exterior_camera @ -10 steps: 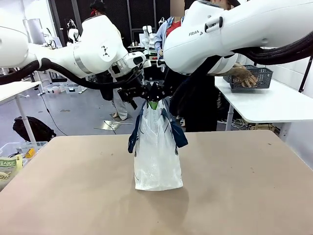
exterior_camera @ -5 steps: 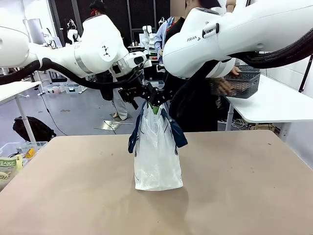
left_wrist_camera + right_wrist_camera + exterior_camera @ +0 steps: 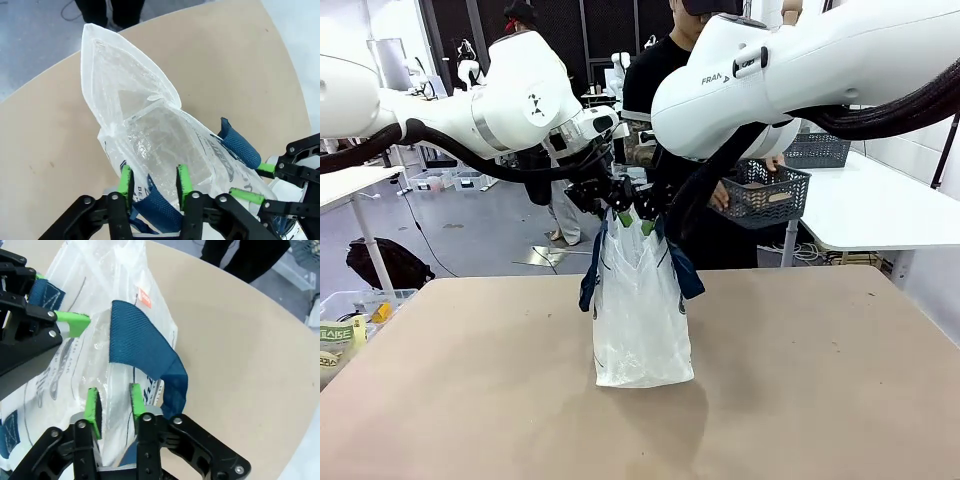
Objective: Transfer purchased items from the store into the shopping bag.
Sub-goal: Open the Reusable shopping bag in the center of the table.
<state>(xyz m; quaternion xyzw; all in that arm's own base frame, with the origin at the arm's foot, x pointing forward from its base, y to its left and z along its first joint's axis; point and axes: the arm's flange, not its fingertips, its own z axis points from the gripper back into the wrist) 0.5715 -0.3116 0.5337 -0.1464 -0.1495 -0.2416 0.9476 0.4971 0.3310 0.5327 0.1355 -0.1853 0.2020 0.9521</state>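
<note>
So the translucent white plastic shopping bag [image 3: 642, 330] is standing upright around the middle of the tan table [image 3: 460, 390], with its navy strap handles [image 3: 588, 285] flopping down both sides. Both arms are at its top edge. The left gripper [image 3: 154, 175] has its green pads [image 3: 126, 180] narrowed either side of the rim and one strap, and the right gripper [image 3: 113, 401] is the same on the opposite rim. Can't tell if either is actually pinching. Past the far edge a person holds the dark grey slotted plastic basket [image 3: 770, 195] up off the table.
</note>
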